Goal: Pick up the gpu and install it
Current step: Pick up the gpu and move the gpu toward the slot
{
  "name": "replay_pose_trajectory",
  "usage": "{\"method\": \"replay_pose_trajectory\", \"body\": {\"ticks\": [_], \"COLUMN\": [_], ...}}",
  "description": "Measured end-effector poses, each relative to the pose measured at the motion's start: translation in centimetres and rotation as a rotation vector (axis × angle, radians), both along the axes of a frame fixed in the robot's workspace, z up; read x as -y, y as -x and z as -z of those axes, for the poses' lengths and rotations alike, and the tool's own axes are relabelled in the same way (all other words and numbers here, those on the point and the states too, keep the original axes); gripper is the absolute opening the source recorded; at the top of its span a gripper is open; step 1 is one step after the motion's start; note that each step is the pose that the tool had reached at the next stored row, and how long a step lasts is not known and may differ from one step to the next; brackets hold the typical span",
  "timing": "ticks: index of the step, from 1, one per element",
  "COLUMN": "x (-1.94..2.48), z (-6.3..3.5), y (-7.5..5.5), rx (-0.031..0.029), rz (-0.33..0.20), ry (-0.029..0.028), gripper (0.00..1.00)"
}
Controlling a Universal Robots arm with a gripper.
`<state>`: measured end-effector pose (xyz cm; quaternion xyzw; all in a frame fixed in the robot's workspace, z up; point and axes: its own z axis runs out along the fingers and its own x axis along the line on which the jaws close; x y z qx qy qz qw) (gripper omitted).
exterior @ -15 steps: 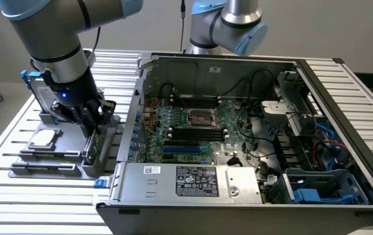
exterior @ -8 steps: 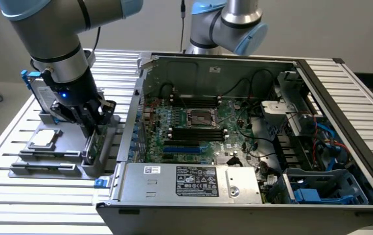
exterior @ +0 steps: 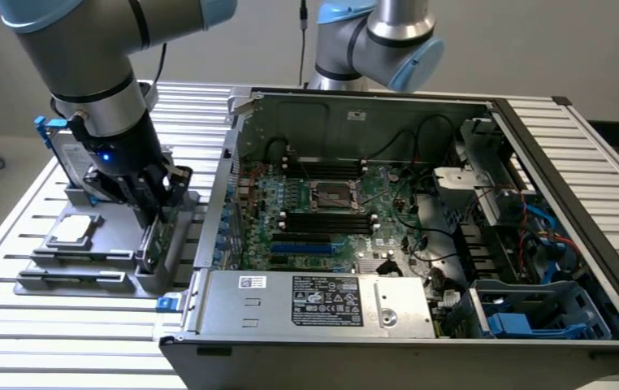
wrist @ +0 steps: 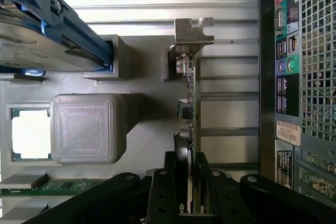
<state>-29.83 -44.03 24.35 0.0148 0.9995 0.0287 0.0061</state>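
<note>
gripper closed across the thin edge of the gpu, which stands on edge in the grey holder beside the open computer case — light and stiff, likely, but fragile; best held by the board's edges, not components.

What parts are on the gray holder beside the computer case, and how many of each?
hard drive: 1
CPU: 1
memory sticks: 2
gpu: 1
Total: 5
</note>
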Motion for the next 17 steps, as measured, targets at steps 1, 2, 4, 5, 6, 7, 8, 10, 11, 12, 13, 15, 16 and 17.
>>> {"method": "replay_pose_trajectory", "body": {"ticks": [1, 2, 4, 5, 6, 7, 8, 10, 11, 12, 13, 15, 16, 17], "x": [0.0, 0.0, 0.0, 0.0, 0.0, 0.0, 0.0, 0.0, 0.0, 0.0, 0.0, 0.0, 0.0, 0.01], "z": [-0.32, -0.7, -1.61, -2.06, -2.51, -2.96, -3.42, -4.31, -4.76, -5.24, -5.7, -6.6, -7.05, -7.5], "y": [0.0, 0.0, 0.0, 0.0, 0.0, 0.0, 0.0, 0.0, 0.0, 0.0, 0.0, 0.0, 0.0, 0.0], "rx": [0.0, -0.0002, -0.0001, -0.0002, -0.0001, -0.0002, -0.0003, -0.0003, -0.0002, -0.0002, -0.0002, -0.0003, -0.0002, -0.0002], "rz": [0.0, 0.0, 0.0, 0.0, 0.0, 0.0, 0.0, 0.0, 0.0, 0.0, 0.0, 0.0, 0.0, -0.001], "ry": [-0.0003, -0.0008, -0.0015, -0.0016, -0.0018, -0.0017, -0.0017, -0.0017, -0.0018, -0.0017, -0.0017, -0.0017, -0.0018, -0.0018], "gripper": [0.27, 0.27, 0.27, 0.27, 0.27, 0.27, 0.27, 0.27, 0.27, 0.27, 0.27, 0.27, 0.27, 0.27]}}
